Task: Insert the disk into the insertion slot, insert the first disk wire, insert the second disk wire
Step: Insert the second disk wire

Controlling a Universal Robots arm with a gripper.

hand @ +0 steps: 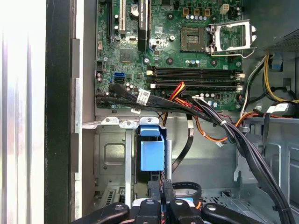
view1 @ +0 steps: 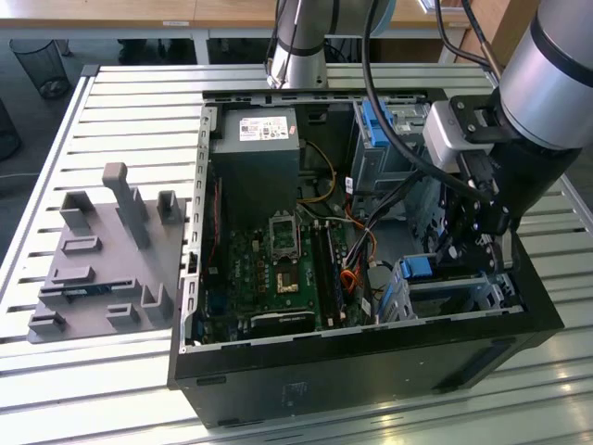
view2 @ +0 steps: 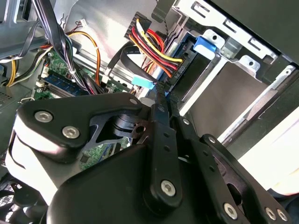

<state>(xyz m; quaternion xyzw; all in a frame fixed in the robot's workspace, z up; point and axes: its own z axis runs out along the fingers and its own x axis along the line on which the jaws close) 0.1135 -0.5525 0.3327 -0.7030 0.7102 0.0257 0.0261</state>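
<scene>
Hovering tool (view1: pixel 477 243) directly above the insertion slot (view1: pixel 463 292).

Slatted metal table (view1: pixel 111 111); wire bin (view1: pixel 41 65) behind.

Support: table (view1: pixel 111 102) of pale metal slats running side to side. Items on it: 1 open black computer case (view1: pixel 371 357), lying on its side toward the exterior view's right; 1 grey fixture plate (view1: pixel 107 269) with upright blocks, just beside the case on the exterior view's left; robot arm base (view1: pixel 298 56) at the far edge.
</scene>
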